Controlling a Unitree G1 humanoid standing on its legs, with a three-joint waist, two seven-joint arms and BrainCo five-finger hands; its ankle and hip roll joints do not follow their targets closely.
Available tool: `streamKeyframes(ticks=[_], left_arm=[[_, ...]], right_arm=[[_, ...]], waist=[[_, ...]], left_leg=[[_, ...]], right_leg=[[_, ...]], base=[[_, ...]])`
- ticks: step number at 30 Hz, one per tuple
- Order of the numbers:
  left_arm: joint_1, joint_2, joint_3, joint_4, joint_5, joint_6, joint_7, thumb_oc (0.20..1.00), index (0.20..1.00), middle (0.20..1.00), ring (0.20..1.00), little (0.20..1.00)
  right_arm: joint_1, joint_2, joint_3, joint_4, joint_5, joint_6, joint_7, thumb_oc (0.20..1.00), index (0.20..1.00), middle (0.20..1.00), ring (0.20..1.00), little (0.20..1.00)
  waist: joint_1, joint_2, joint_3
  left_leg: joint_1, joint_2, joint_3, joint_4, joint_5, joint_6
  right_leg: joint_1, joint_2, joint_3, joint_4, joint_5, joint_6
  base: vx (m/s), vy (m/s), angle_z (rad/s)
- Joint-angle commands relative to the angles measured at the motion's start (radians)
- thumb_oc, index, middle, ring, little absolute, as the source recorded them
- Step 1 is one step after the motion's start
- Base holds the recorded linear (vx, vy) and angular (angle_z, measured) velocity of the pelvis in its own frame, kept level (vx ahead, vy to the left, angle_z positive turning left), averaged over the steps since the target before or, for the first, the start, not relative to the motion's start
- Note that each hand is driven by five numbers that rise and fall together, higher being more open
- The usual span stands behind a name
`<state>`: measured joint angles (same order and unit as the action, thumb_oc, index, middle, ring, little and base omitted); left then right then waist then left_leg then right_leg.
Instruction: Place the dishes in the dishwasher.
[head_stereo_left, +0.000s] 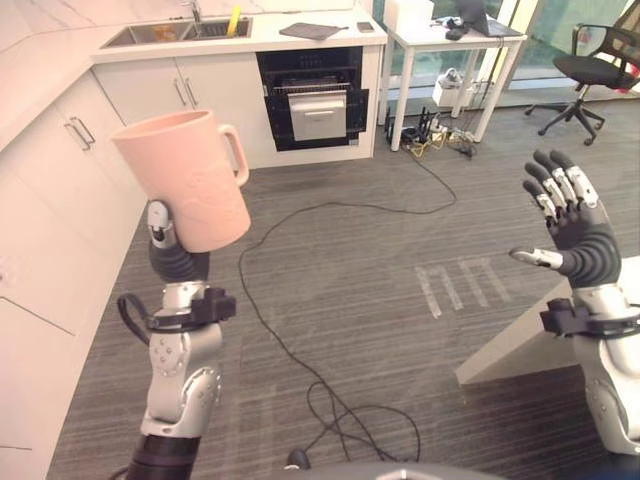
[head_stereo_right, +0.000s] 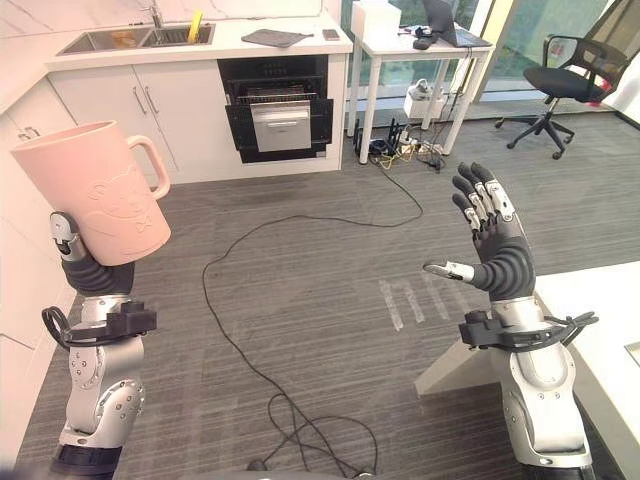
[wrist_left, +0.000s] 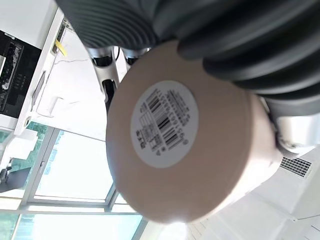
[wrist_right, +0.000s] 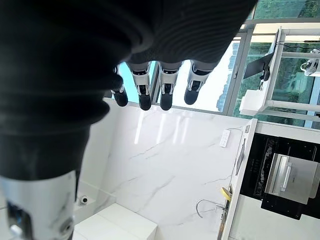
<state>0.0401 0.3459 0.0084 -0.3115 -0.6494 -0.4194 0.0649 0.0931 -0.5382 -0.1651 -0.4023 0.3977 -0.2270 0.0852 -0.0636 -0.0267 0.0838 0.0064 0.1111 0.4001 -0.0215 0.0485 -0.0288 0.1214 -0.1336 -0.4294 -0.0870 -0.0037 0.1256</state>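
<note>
Clearly one pink mug (head_stereo_left: 185, 178), held in the left hand (head_stereo_left: 162, 232); the left wrist view reveals its barcode label (wrist_left: 164, 123). Right hand (head_stereo_right: 487, 232) spread wide, far from the mug.

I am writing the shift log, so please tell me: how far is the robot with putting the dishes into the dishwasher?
Early stage. Done: the pink mug is picked up; the left hand holds it upright, high above the floor. In hand: carrying, with the right hand raised, open and empty. Left: the dishwasher stands open across the room under the counter, and the mug has not yet reached it. Other dishes I cannot tell.
</note>
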Motion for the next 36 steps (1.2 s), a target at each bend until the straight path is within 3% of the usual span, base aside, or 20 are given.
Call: streamKeyframes(ticks=[1, 3, 4, 7, 8, 10, 12, 14, 17, 18, 20, 21, 23, 25, 28, 29, 30, 32, 34, 36], left_arm=[[-0.02, 0.03, 0.064, -0.049, 0.002, -0.043, -0.024, 0.2, 0.2, 0.2, 0.2, 0.2], [-0.023, 0.019, 0.052, -0.052, 0.001, -0.018, -0.03, 0.2, 0.2, 0.2, 0.2, 0.2], [-0.019, 0.015, 0.045, -0.049, 0.0, -0.015, -0.032, 0.2, 0.2, 0.2, 0.2, 0.2], [0.019, 0.011, 0.03, -0.046, 0.02, -0.022, -0.026, 0.2, 0.2, 0.2, 0.2, 0.2], [0.032, 0.012, 0.02, -0.048, 0.032, -0.029, -0.017, 0.2, 0.2, 0.2, 0.2, 0.2], [0.051, 0.006, -0.002, -0.029, 0.016, -0.061, -0.036, 0.2, 0.2, 0.2, 0.2, 0.2], [0.055, 0.014, -0.004, -0.018, 0.011, -0.075, -0.046, 0.2, 0.2, 0.2, 0.2, 0.2], [0.046, 0.026, -0.004, -0.02, -0.007, -0.067, -0.054, 0.2, 0.2, 0.2, 0.2, 0.2], [0.044, 0.027, -0.004, -0.02, -0.011, -0.065, -0.058, 0.2, 0.2, 0.2, 0.2, 0.2], [0.029, 0.033, 0.002, -0.011, -0.035, -0.032, -0.114, 0.2, 0.2, 0.2, 0.2, 0.2], [0.02, 0.044, 0.0, -0.009, -0.056, 0.007, -0.134, 0.2, 0.2, 0.2, 0.2, 0.2], [0.015, 0.052, -0.002, -0.015, -0.053, 0.029, -0.141, 0.2, 0.2, 0.2, 0.2, 0.2], [0.018, 0.049, -0.001, -0.019, -0.038, 0.033, -0.143, 0.2, 0.2, 0.2, 0.2, 0.2], [0.01, 0.065, 0.004, -0.02, -0.047, 0.029, -0.129, 0.2, 0.2, 0.2, 0.2, 0.2], [-0.018, 0.067, -0.019, -0.019, -0.033, 0.052, -0.112, 0.2, 0.2, 0.2, 0.2, 0.2], [-0.018, 0.067, -0.019, -0.019, -0.033, 0.052, -0.112, 0.2, 0.2, 0.2, 0.2, 0.2], [-0.036, 0.06, -0.057, -0.015, -0.005, 0.055, -0.099, 0.2, 0.2, 0.2, 0.2, 0.2], [-0.047, 0.047, -0.085, -0.01, 0.015, 0.041, -0.122, 0.2, 0.2, 0.2, 0.2, 0.2], [-0.045, 0.044, -0.095, -0.013, 0.024, 0.033, -0.136, 0.2, 0.2, 0.2, 0.2, 0.2], [-0.041, 0.059, -0.089, -0.018, 0.021, 0.037, -0.145, 0.2, 0.2, 0.2, 0.2, 0.2]], right_arm=[[-0.055, -0.025, -0.03, -0.014, 0.104, -0.032, 0.044, 1.0, 1.0, 1.0, 1.0, 1.0], [-0.079, -0.004, 0.006, -0.002, 0.082, -0.019, 0.062, 1.0, 1.0, 1.0, 1.0, 1.0], [-0.087, 0.001, 0.02, 0.0, 0.068, -0.018, 0.056, 1.0, 1.0, 1.0, 1.0, 1.0], [-0.08, 0.012, 0.054, -0.027, 0.07, -0.009, 0.079, 1.0, 1.0, 1.0, 1.0, 1.0], [-0.056, 0.011, 0.05, -0.042, 0.076, -0.021, 0.102, 1.0, 1.0, 1.0, 1.0, 1.0], [-0.042, -0.012, 0.039, -0.039, 0.086, -0.037, 0.113, 1.0, 1.0, 1.0, 1.0, 1.0], [-0.055, -0.032, 0.024, -0.017, 0.114, -0.045, 0.131, 1.0, 1.0, 1.0, 1.0, 1.0], [-0.046, -0.026, 0.01, -0.019, 0.121, -0.05, 0.143, 1.0, 1.0, 1.0, 1.0, 1.0], [-0.045, -0.024, 0.009, -0.02, 0.119, -0.05, 0.143, 1.0, 1.0, 1.0, 1.0, 1.0], [-0.031, -0.022, -0.011, -0.025, 0.088, -0.04, 0.115, 1.0, 1.0, 1.0, 1.0, 1.0], [-0.021, -0.013, -0.024, -0.038, 0.08, -0.03, 0.1, 1.0, 1.0, 1.0, 1.0, 1.0], [-0.006, -0.001, -0.033, -0.051, 0.072, -0.021, 0.096, 1.0, 1.0, 1.0, 1.0, 1.0], [0.0, 0.01, -0.028, -0.048, 0.034, -0.012, 0.106, 1.0, 1.0, 1.0, 1.0, 1.0], [-0.002, -0.004, -0.016, -0.03, 0.017, -0.016, 0.106, 1.0, 1.0, 1.0, 1.0, 1.0], [-0.003, -0.02, -0.014, -0.03, 0.029, -0.016, 0.054, 1.0, 1.0, 1.0, 1.0, 1.0], [-0.003, -0.02, -0.014, -0.03, 0.029, -0.016, 0.054, 1.0, 1.0, 1.0, 1.0, 1.0], [0.013, -0.023, -0.025, -0.025, 0.039, -0.034, 0.025, 1.0, 1.0, 1.0, 1.0, 1.0], [0.03, 0.007, -0.021, -0.031, -0.004, -0.059, -0.003, 1.0, 1.0, 1.0, 1.0, 1.0], [0.041, 0.04, -0.012, -0.035, -0.037, -0.081, -0.027, 1.0, 1.0, 1.0, 1.0, 1.0], [0.053, 0.052, -0.011, -0.04, -0.042, -0.1, -0.04, 1.0, 1.0, 1.0, 1.0, 1.0]], waist=[[0.001, -0.01, 0.013], [0.019, -0.007, 0.049], [0.024, 0.001, 0.055], [0.032, 0.039, 0.058], [0.038, 0.052, 0.051], [0.044, 0.066, 0.053], [0.036, 0.07, 0.048], [0.045, 0.058, 0.038], [0.047, 0.057, 0.036], [0.054, 0.059, 0.022], [0.059, 0.038, 0.009], [0.062, 0.026, 0.003], [0.058, 0.043, 0.005], [0.05, 0.052, 0.019], [0.037, 0.041, 0.037], [0.037, 0.041, 0.037], [-0.009, 0.022, 0.048], [-0.039, 0.011, 0.07], [-0.035, 0.011, 0.087], [-0.026, 0.007, 0.084]], left_leg=[[-0.086, 0.122, 0.073, 0.369, -0.099, -0.086], [-0.201, 0.147, 0.022, 0.598, -0.019, -0.13], [-0.21, 0.152, 0.019, 0.567, -0.001, -0.129], [-0.145, 0.179, 0.046, 0.223, 0.1, -0.121], [-0.13, 0.189, 0.012, 0.074, 0.172, -0.132], [-0.14, 0.232, -0.049, 0.025, 0.234, -0.146], [-0.109, 0.232, 0.024, 0.018, 0.189, -0.131], [-0.106, 0.163, 0.022, 0.023, 0.108, -0.095], [-0.106, 0.155, 0.021, 0.022, 0.103, -0.091], [-0.055, 0.073, -0.007, -0.032, 0.065, -0.036], [-0.044, 0.005, -0.019, -0.056, 0.045, 0.008], [-0.028, -0.043, -0.036, -0.063, 0.009, 0.042], [-0.01, -0.058, -0.064, -0.066, -0.023, 0.058], [0.0, -0.061, -0.053, -0.066, -0.02, 0.052], [0.037, -0.065, -0.069, -0.066, -0.032, 0.038], [0.037, -0.065, -0.069, -0.066, -0.032, 0.038], [0.067, -0.064, -0.058, -0.066, -0.073, 0.022], [0.105, -0.082, -0.058, -0.066, -0.139, 0.031], [0.131, -0.081, -0.049, -0.066, -0.172, 0.034], [0.152, -0.092, -0.04, -0.062, -0.201, 0.037]], right_leg=[[0.004, 0.013, 0.018, 0.03, -0.09, -0.079], [0.032, 0.038, 0.029, 0.018, -0.097, -0.119], [0.038, 0.047, 0.032, 0.023, -0.103, -0.119], [0.066, 0.067, 0.019, 0.048, -0.132, -0.103], [0.069, 0.07, 0.024, 0.055, -0.142, -0.089], [0.055, 0.075, 0.041, 0.112, -0.183, -0.088], [0.047, 0.06, 0.031, 0.199, -0.234, -0.077], [0.059, 0.026, 0.042, 0.279, -0.292, -0.049], [0.057, 0.02, 0.043, 0.295, -0.299, -0.046], [0.015, -0.023, 0.057, 0.473, -0.241, 0.017], [-0.035, -0.091, 0.077, 0.653, -0.184, 0.059], [-0.087, -0.139, 0.087, 0.816, -0.082, 0.081], [-0.215, -0.143, 0.148, 0.932, 0.007, 0.066], [-0.238, -0.115, 0.068, 0.81, -0.078, 0.045], [-0.224, -0.126, -0.014, 0.568, -0.059, 0.02], [-0.224, -0.126, -0.014, 0.568, -0.059, 0.02], [-0.227, -0.134, 0.007, 0.252, 0.021, 0.034], [-0.307, -0.22, 0.062, 0.168, 0.183, 0.089], [-0.346, -0.286, 0.045, 0.153, 0.247, 0.116], [-0.323, -0.294, 0.019, 0.157, 0.25, 0.132]], base=[[0.1, -0.305, 0.03], [0.19, -0.225, 0.02], [0.26, -0.011, 0.1], [0.41, 0.301, -0.07], [0.41, 0.376, -0.19], [0.49, 0.499, -0.22], [0.52, 0.533, -0.24], [0.44, 0.44, 0.04], [0.29, 0.273, 0.2], [0.72, 0.69, 0.39], [0.62, 0.645, 0.76], [0.37, 0.442, 1.18], [0.25, 0.29, 0.72], [0.24, 0.093, 0.13], [0.18, -0.043, -0.07], [0.27, -0.243, 0.44], [0.29, -0.285, 0.65], [0.36, -0.325, 1.25], [0.35, -0.32, 1.0], [0.41, -0.392, 0.25]])
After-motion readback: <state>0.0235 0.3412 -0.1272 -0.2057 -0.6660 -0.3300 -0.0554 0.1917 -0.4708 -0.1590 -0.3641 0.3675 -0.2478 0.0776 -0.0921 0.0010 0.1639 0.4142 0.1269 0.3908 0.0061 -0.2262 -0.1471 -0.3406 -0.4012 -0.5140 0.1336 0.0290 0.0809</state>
